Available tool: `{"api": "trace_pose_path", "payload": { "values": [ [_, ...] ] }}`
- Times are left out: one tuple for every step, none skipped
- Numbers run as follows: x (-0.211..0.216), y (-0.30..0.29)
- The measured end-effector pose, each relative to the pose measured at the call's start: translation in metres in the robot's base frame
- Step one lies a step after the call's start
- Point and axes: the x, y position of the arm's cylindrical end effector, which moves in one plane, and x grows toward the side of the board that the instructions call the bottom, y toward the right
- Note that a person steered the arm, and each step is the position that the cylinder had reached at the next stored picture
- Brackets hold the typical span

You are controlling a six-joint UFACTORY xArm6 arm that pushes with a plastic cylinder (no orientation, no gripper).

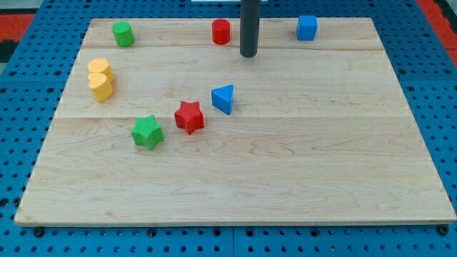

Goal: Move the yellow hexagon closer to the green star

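Currently you are looking down at a pale wooden bench (285, 178) resting on a blue pegboard surface. Your arm carries no claw at all, so nothing opens or closes; it ends in a dark upright rod, and my tip (248, 55) rests near the bench's 12 o'clock edge, touching no block.

Just beside the tip, at its 9 o'clock, stands a red cylinder (221, 32). A blue cube (307, 28) sits toward 1 o'clock, and a green cylinder (123, 33) sits far off toward 11 o'clock.

Two yellow blocks touch each other at the bench's 9 o'clock side. Which one is the hexagon is hard to tell; the upper looks like the yellow hexagon (101, 86), and the other yellow block (98, 68) sits against its 6 o'clock side.

At the hexagon's 5 o'clock, near but apart, lies the green star (147, 132). A red star (189, 117) and a blue triangle (223, 98) trail off toward the star's 2 o'clock.

Because the tip only pushes, you would probably need to bring it around to the hexagon's 11 o'clock side, opposite the star. The touching yellow neighbour may get shoved along too.
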Motion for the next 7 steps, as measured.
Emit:
{"api": "trace_pose_path", "payload": {
  "values": [
    [-0.016, -0.084],
    [-0.017, -0.151],
    [-0.017, -0.229],
    [-0.014, -0.279],
    [0.057, -0.231],
    [0.102, -0.183],
    [0.094, -0.191]
  ]
}}
